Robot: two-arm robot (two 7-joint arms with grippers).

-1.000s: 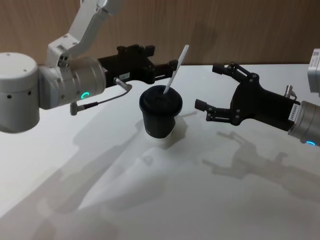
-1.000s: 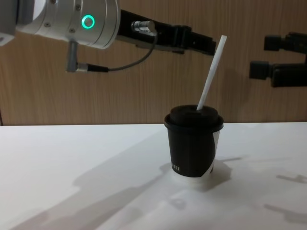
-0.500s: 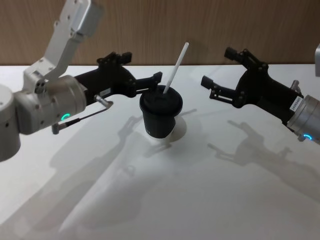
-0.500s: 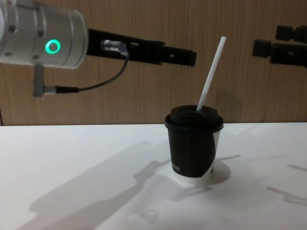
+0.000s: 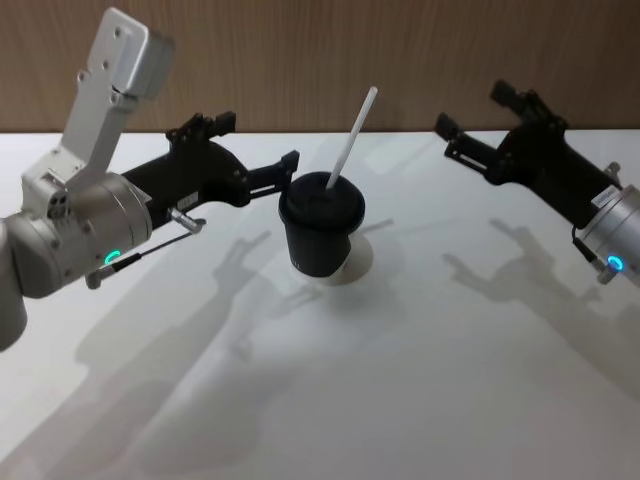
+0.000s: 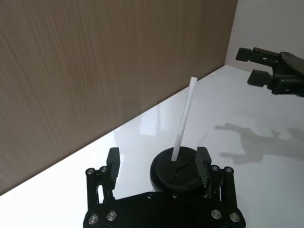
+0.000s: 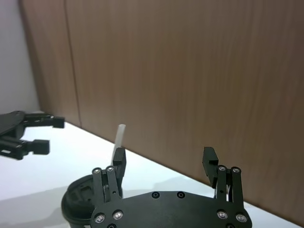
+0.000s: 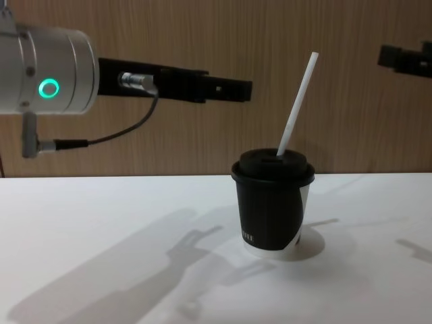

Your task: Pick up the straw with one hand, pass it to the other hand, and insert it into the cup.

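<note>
- Head view puts the straw [image 5: 352,138] already standing in the cup [image 5: 321,236], poked through the lid and leaning away from your left claw [image 5: 254,153], toward the right one.
- Your left claw sits just beside the cup, its fingers apart and holding nothing; the cup lies right in front of its tips, slightly toward the right-hand finger, as the left wrist view shows with the straw [image 6: 183,118] rising past that finger.
- Your right claw [image 5: 478,120] hangs well apart from the cup on the other side, fingers spread and empty.
- My reading: the insertion looks done, so the step in hand is backing off. Pull the left claw straight back along its own axis, keeping the fingers wide; any sideways swing risks clipping the lid or tipping the light cup [image 8: 273,210].
- Keep the right claw high over the worktop [image 5: 400,400] and away from the straw's top end.
- Writing: tiny white marks sit low on the cup's side in the chest view, too small to read; no brand can be made out.
</note>
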